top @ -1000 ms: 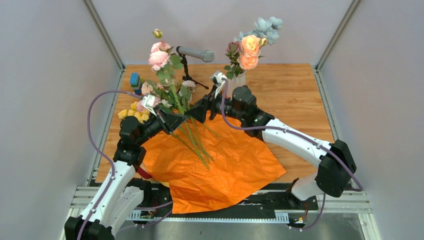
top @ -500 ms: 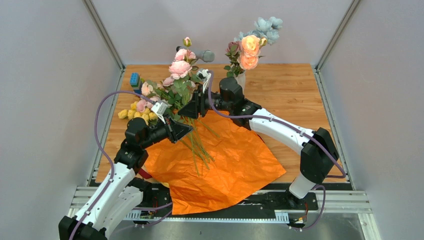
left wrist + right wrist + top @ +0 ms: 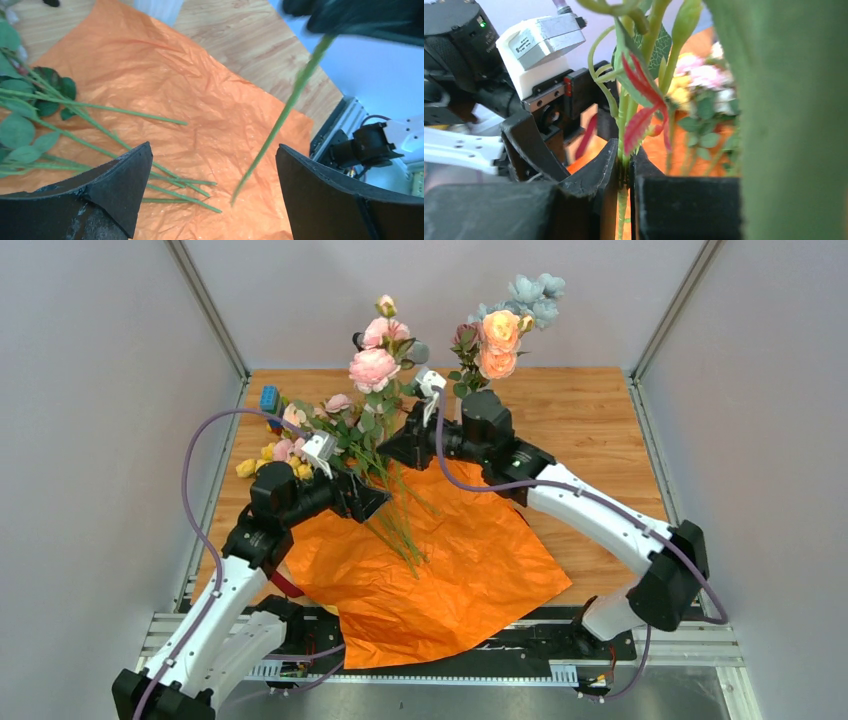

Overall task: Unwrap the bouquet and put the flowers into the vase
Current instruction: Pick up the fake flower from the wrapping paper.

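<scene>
Right gripper (image 3: 625, 167): black fingers pinched almost together on thin green plastic stem (image 3: 292, 100) of pink fabric rose spray (image 3: 373, 368). Carries two open blooms and one bud, raised upright above the table, near the vase.

Left gripper (image 3: 212, 160): two blunt black fingers spread fully wide. Grips nothing; raised stem passing through the gap, touching neither finger.

Tall ribbed translucent white cylinder vase (image 3: 480, 400): one, upright at far side of wood-grain table (image 3: 600, 420), largely hidden behind right wrist. Contains two peach roses (image 3: 498, 345), one pale blue blossom cluster (image 3: 535, 295), one dark pink bud (image 3: 466, 335).

Large crinkled orange paper sheet (image 3: 460, 560): one, roughly square, unfolded and spread flat. Bears several loose leafy green stems (image 3: 400, 525), crossing; exact count not legible. Small yellow and pink heads (image 3: 270, 455) at sheet's left edge.
</scene>
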Controlling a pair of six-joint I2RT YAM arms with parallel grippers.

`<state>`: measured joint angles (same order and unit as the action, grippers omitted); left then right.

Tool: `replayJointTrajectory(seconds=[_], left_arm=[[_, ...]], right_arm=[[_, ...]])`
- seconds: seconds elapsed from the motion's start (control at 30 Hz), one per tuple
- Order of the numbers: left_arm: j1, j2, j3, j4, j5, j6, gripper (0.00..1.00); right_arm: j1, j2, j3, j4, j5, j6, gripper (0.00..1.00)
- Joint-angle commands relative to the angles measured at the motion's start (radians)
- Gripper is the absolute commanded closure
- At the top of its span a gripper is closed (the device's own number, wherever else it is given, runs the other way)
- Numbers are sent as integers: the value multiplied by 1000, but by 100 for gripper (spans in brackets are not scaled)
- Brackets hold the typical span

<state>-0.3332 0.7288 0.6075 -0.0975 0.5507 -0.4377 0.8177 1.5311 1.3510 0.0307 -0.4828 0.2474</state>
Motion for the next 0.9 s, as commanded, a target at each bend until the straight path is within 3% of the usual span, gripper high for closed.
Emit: replayJointTrajectory(seconds=[0.0,0.17,0.3,0.43,0.87], left_arm=[[24,42,120,-108,-87,157,0],[155,106,195,-188,-230,184,0],[197,120,254,-304,-448,261,0],[196,68,217,-303,-581,298,0],[197,15,178,-295,-591,306,0]], right_arm=[[5,-131,67,-109,284,-349,100],[6,-127,143,-116,577,-587,100],[3,-92,181,32,704,-742,100],[-19,-33,259,134,721,-808,100],[-34,112,477,197,671,-935,100]])
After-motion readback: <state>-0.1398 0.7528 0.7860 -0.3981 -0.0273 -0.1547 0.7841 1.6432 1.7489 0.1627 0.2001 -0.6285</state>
